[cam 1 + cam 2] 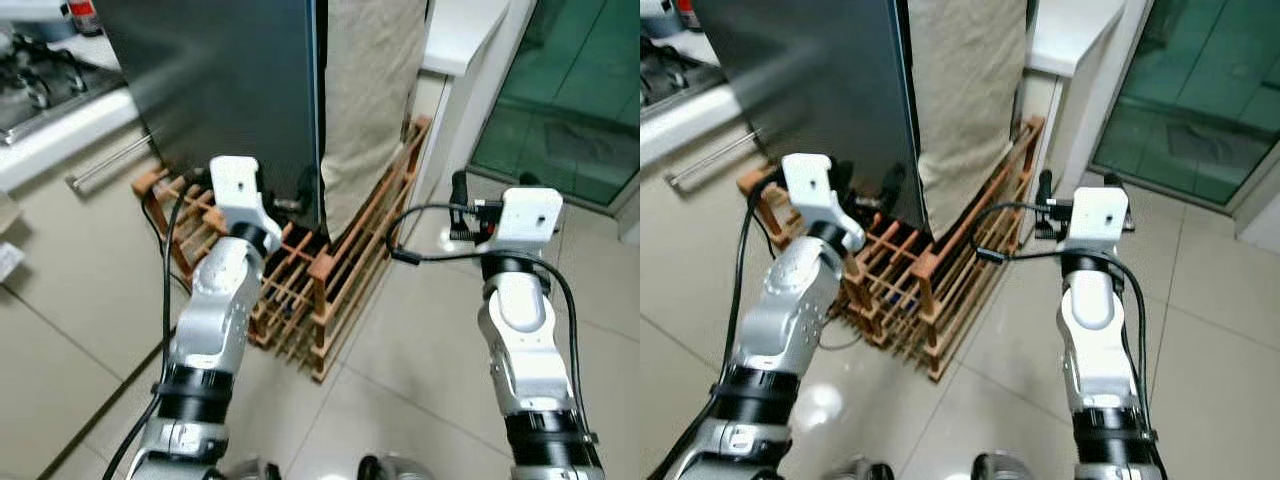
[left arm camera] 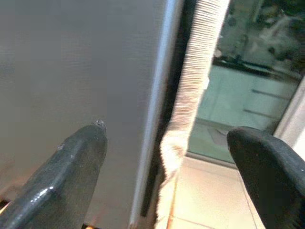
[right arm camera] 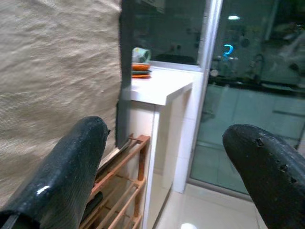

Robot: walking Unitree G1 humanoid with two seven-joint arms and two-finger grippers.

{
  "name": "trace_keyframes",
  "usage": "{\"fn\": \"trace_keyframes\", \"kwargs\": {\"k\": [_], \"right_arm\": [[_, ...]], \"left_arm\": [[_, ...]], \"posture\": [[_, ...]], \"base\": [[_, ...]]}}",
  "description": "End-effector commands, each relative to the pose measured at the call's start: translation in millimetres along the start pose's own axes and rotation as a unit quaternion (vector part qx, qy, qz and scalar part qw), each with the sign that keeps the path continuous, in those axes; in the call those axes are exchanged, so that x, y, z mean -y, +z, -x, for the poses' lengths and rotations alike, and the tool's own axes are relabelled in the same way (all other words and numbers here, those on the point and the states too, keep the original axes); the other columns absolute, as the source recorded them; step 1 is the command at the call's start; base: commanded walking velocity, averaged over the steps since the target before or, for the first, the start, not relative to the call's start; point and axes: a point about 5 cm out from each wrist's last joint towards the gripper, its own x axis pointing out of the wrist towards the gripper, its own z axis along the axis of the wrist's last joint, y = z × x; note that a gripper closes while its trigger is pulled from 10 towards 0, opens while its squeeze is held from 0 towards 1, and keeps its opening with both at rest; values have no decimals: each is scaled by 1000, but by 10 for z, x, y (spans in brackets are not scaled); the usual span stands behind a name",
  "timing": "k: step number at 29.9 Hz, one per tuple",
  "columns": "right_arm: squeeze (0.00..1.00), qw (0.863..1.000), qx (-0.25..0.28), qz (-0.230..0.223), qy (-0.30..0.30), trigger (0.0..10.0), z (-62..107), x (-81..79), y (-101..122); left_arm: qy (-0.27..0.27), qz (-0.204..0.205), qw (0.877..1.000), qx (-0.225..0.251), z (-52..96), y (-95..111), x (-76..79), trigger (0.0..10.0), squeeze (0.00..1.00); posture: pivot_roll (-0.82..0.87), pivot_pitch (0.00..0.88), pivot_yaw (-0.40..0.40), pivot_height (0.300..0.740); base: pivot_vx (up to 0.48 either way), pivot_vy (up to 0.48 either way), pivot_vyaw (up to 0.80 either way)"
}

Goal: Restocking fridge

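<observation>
The fridge stands straight ahead, its dark grey door (image 1: 230, 90) shut, and a beige cloth (image 1: 365, 90) hangs down its right side. It rests on a low wooden slatted rack (image 1: 350, 260). My left gripper (image 2: 167, 138) is open and held up close to the lower part of the door, near the edge where the door meets the cloth (image 2: 190, 95). My right gripper (image 3: 167, 133) is open too, raised to the right of the fridge beside the cloth (image 3: 52, 71), with nothing between its fingers.
A white counter (image 1: 460, 30) stands right of the fridge, with stacked plates and a cup (image 3: 140, 69) on it. A green glass door (image 1: 570, 90) is at the far right. A stove (image 1: 35, 85) and a drawer handle (image 1: 110, 160) lie to the left. Tiled floor (image 1: 420, 360) spreads below.
</observation>
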Motion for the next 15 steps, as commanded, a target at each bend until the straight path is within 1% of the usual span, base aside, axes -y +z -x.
{"fn": "trace_keyframes", "kwargs": {"k": [1, 3, 4, 5, 7, 12, 13, 15], "right_arm": [[490, 1000, 11, -2, -6, 10000, -22, -7, 30], [486, 1000, 11, -4, -6, 10000, -20, -24, 24], [482, 1000, 9, -5, -5, 10000, -18, -37, 17], [486, 1000, 9, -6, -5, 10000, -16, -48, 13], [486, 1000, 10, -8, -1, 10000, -12, -75, 21], [486, 1000, 10, -7, 2, 10000, -12, -71, 23], [486, 1000, 12, -6, 2, 10000, -17, -60, 23], [486, 1000, 13, -5, 1, 10000, -22, -53, 25]], "left_arm": [[4, -4, 1000, 6, -55, 63, 1, 10000, 0], [17, -6, 1000, 10, -69, 81, -25, 10000, 0], [28, -23, 999, 8, -77, 81, -48, 10000, 0], [34, -31, 999, 4, -82, 74, -60, 10000, 0], [39, -34, 999, 7, -86, 93, -78, 10000, 0], [43, -28, 999, 14, -97, 137, -100, 10000, 0], [49, -16, 998, 21, -118, 170, -115, 10000, 0], [57, -6, 998, 29, -137, 201, -126, 10000, 0]], "posture": [[-120, 64, 64, 732], [-117, 64, 64, 732], [-117, 64, 64, 732], [-116, 66, 61, 732], [-114, 72, 57, 732], [-112, 75, 50, 732], [-110, 73, 47, 732], [-112, 73, 45, 732]], "base": [[398, -266, 0], [398, -264, 0], [0, 0, 0], [0, 0, 0], [0, 0, 0], [0, 0, 0], [0, 0, 0], [0, 0, 0]]}}
